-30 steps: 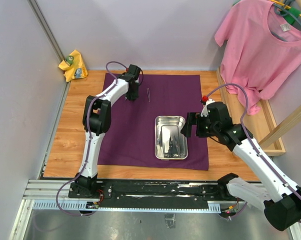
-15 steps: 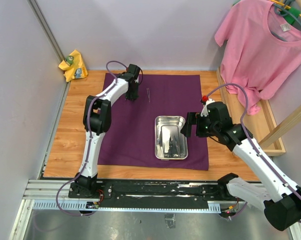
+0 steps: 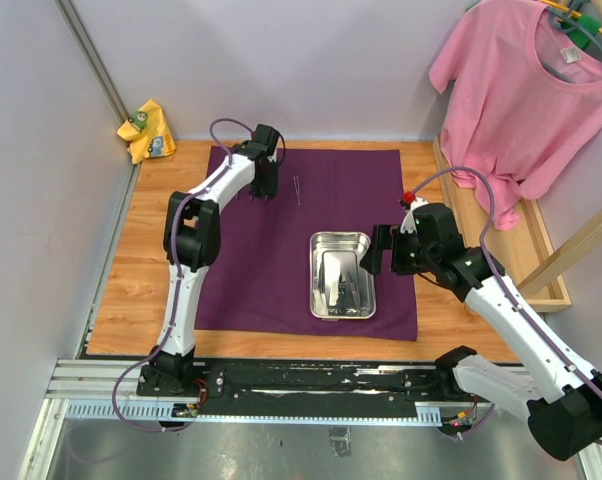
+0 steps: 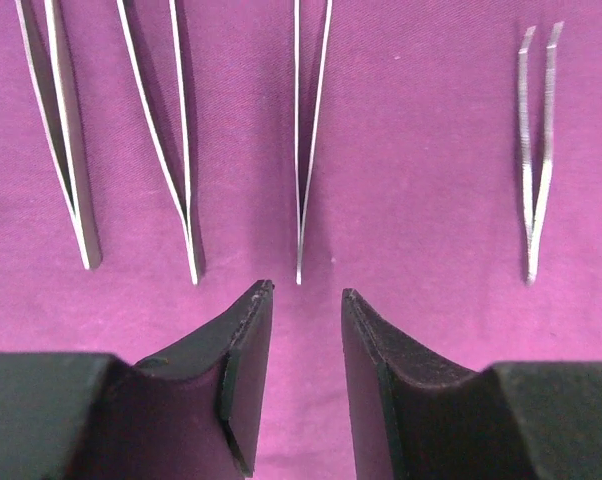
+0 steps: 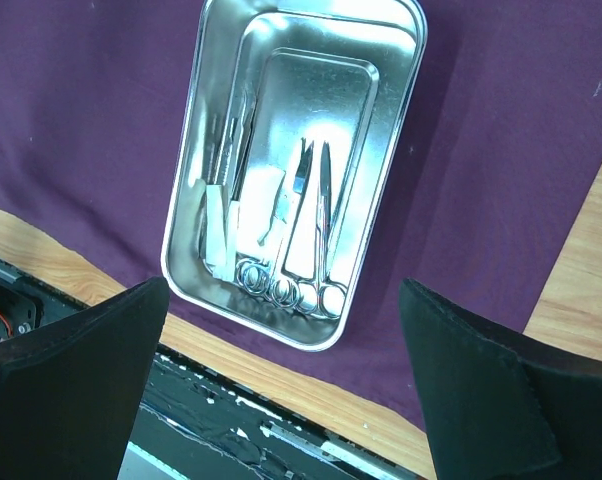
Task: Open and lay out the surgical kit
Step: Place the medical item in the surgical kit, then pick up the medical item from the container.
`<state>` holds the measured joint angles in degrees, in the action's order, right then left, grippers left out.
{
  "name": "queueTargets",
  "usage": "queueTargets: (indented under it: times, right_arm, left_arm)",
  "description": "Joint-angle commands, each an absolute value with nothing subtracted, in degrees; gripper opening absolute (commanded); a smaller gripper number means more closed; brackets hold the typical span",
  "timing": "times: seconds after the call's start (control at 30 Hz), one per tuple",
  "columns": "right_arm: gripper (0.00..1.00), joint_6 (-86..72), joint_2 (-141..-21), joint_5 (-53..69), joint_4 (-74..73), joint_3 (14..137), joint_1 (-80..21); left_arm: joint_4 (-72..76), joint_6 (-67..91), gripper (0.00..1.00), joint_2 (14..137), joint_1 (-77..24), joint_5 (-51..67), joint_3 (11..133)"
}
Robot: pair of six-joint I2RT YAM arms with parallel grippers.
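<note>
The dark purple cloth lies spread flat on the wooden table. Near its right edge stands the shiny steel tray, holding scissors and other slim instruments. My left gripper hovers low over the cloth's far side. Its jaws stand partly open around nothing. Just beyond the fingertips several forceps lie side by side on the cloth, one directly ahead and a shorter one to the right. My right gripper hangs wide open and empty just off the tray's right side.
A pink T-shirt hangs at the back right above a wooden frame. A yellow rag sits in the far left corner. The arms' metal rail runs along the near edge.
My left gripper has risen slightly and its jaws have come apart. The right arm has not moved.
</note>
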<state>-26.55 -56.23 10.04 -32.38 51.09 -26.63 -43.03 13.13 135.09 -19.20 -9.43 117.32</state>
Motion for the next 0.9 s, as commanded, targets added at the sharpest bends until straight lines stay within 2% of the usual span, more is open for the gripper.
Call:
queueTargets:
  times: [0.0, 0.17, 0.27, 0.33, 0.4, 0.5, 0.57, 0.7, 0.87]
  right_arm:
    - [0.98, -26.8, -56.3, 10.3, -31.6, 51.2, -25.9]
    - [0.99, -27.6, -58.0, 12.3, -29.8, 51.0, -26.0]
    - [0.97, -29.3, -60.5, 14.7, -26.6, 50.6, -26.2]
    - [0.88, -30.5, -62.6, 16.2, -24.3, 50.5, -26.6]
    - [0.82, -31.4, -65.2, 16.8, -22.4, 50.9, -28.0]
    - [0.66, -32.4, -69.9, 17.0, -20.6, 52.4, -30.0]
    - [0.62, -32.9, -73.3, 16.7, -19.8, 53.9, -31.3]
    - [0.6, -33.3, -79.8, 12.9, -19.5, 57.5, -33.9]
    - [0.47, -34.2, -87.2, 7.6, -21.8, 62.9, -37.7]
  left_arm:
    - [-43.3, 15.3, 0.39, 125.8, -18.9, -6.8, 118.8]
    - [-42.0, 18.6, 0.41, 112.5, -19.3, -1.3, 114.6]
    - [-39.0, 19.8, 0.42, 104.2, -20.5, 1.4, 106.7]
    - [-36.2, 20.8, 0.42, 98.7, -21.2, 3.6, 99.7]
    - [-33.6, 21.6, 0.42, 93.7, -21.6, 5.3, 92.9]
    - [-32.0, 22.3, 0.42, 87.9, -22.2, 6.8, 84.0]
    - [-31.4, 22.6, 0.42, 84.0, -22.6, 6.9, 80.0]
    - [-30.7, 23.1, 0.42, 79.3, -22.7, 7.7, 75.4]
    - [-30.9, 22.5, 0.42, 75.9, -22.7, 8.4, 72.3]
